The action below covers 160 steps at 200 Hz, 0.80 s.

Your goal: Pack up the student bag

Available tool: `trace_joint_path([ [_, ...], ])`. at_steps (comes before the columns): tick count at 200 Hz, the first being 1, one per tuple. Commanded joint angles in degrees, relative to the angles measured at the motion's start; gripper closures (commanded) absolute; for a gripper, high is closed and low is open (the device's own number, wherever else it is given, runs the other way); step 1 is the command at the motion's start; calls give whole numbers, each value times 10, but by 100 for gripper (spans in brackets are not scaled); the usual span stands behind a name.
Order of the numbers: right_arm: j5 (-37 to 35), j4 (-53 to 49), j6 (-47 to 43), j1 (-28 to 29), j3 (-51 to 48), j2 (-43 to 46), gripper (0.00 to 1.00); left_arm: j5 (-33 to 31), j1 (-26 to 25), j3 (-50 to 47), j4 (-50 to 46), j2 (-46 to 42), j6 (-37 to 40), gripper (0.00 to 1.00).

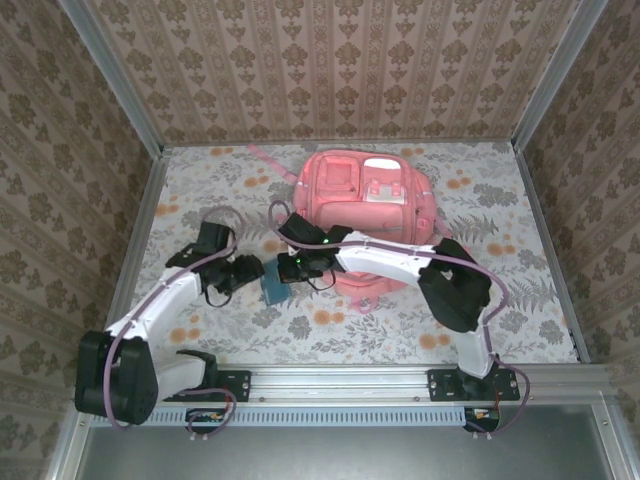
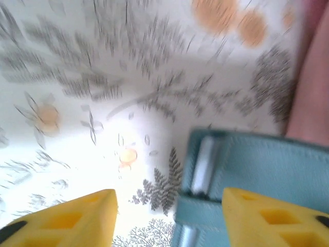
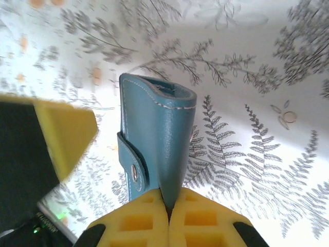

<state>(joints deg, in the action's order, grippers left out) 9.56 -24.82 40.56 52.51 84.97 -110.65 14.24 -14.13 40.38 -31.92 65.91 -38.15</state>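
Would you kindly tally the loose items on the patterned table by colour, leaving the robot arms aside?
Pink: 1, the student bag
Blue: 1, the leather wallet
Total: 2

A teal wallet (image 3: 159,134) with a snap tab shows above the fern-printed table cover (image 1: 500,290), between wallpapered walls (image 1: 330,60).
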Motion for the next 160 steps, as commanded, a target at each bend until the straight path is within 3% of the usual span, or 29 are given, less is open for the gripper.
trace_joint_path([
  [1,-44,-11,-40,-15,-23,82,100,-7,19,48,-57,-18,34,32],
  [45,-134,-21,-59,-94,-100,221,100,25,-2,123,7,27,78,15],
  [95,-215,-69,-53,-213,-193,406,100,-28,-159,272,41,157,218,4],
  [133,-228,-126,-41,-289,-236,504,100,-9,-233,383,43,263,334,4],
  [160,-216,-156,-35,-328,-247,536,100,16,-279,441,30,325,413,10],
])
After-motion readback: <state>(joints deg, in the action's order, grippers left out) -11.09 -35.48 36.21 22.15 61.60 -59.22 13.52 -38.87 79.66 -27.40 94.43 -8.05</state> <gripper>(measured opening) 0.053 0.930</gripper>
